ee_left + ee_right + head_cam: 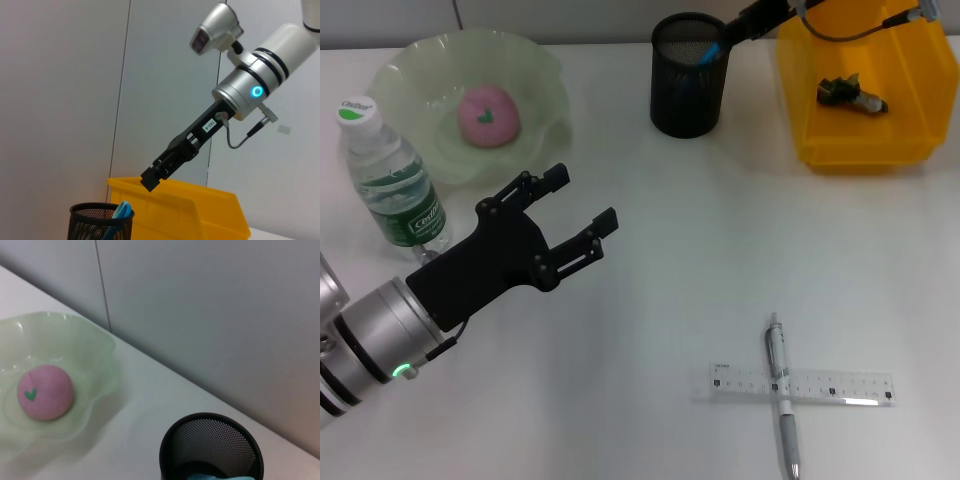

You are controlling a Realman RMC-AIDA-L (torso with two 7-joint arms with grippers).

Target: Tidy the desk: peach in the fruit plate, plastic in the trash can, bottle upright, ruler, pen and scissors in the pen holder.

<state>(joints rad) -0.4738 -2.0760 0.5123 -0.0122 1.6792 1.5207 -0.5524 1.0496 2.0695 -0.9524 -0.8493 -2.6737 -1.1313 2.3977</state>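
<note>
Head view alone shows the pen [781, 394] crossing the ruler [802, 386] near the counter's front edge. Left gripper [582, 207] hovers, fingers spread; right gripper [151, 181], fingers unclear, hangs over the pen holder [688, 76].

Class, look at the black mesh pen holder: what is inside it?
A blue-handled item sticks up inside the pen holder, near the right gripper. Its lower part is hidden by the mesh wall.
</note>
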